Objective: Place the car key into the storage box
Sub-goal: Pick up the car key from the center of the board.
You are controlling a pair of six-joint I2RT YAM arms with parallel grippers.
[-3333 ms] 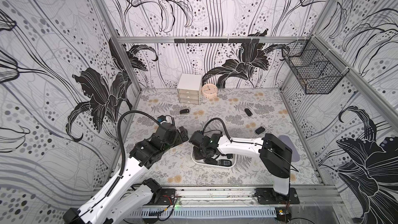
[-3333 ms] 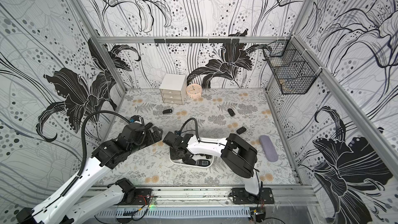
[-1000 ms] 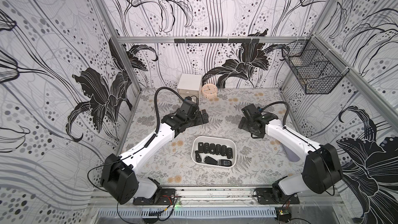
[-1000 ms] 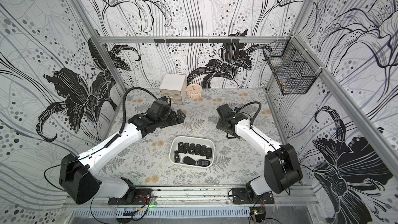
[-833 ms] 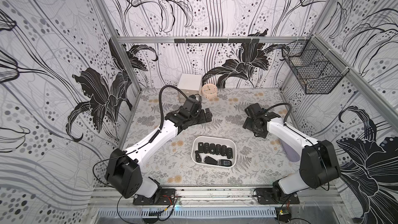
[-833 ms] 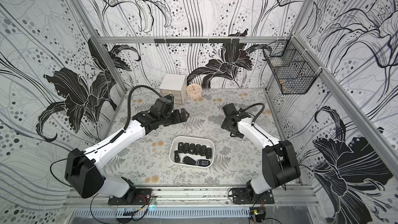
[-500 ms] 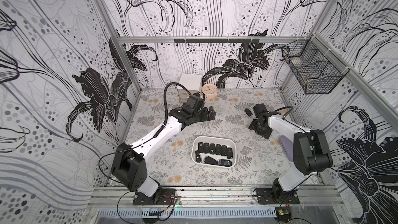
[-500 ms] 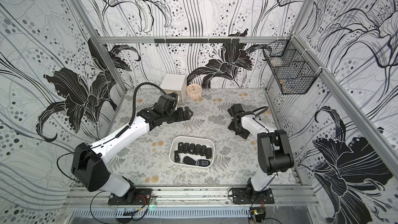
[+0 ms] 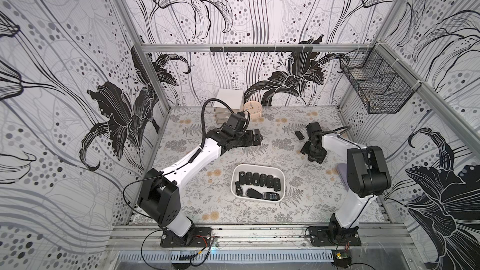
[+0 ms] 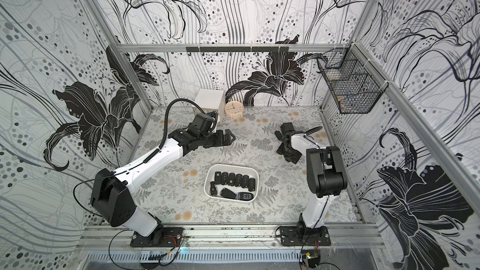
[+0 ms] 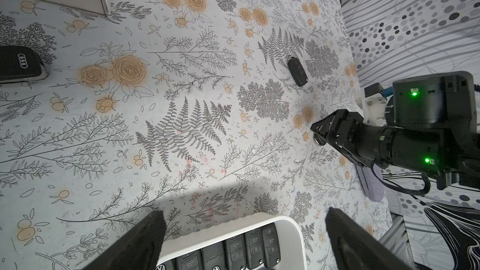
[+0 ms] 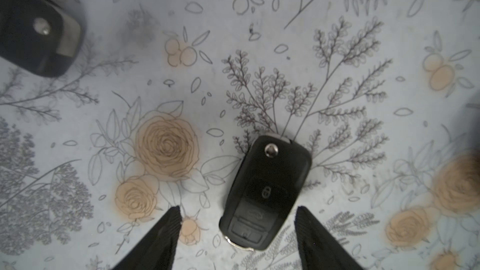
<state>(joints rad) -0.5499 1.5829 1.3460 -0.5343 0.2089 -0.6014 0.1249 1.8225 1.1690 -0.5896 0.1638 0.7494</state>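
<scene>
The storage box (image 9: pixel 259 166) (image 10: pixel 233 165) is a shallow white tray in the front middle of the table, holding several black key fobs. A black car key (image 12: pixel 267 190) lies flat on the floral table between the fingers of my right gripper (image 12: pixel 237 210). The jaws are open, with a gap on each side of the key. In both top views the right gripper (image 9: pixel 313 151) (image 10: pixel 287 153) points down over this key and hides it. My left gripper (image 9: pixel 255 137) (image 11: pixel 244 212) hovers open and empty behind the box (image 11: pixel 233 225).
Another black key (image 9: pixel 299 135) (image 12: pixel 33 32) lies just behind the right gripper. An Audi key (image 11: pixel 19 64) lies near the white drawer cabinet (image 9: pixel 230 97). A peach clock (image 9: pixel 252 107) stands at the back, a wire basket (image 9: pixel 376 89) hangs on the right wall, and a lilac object (image 11: pixel 370 183) lies at the right edge.
The right gripper has swung to the right, come down over the car key, and its jaws have narrowed. The left arm has stretched toward the back middle, staying open.
</scene>
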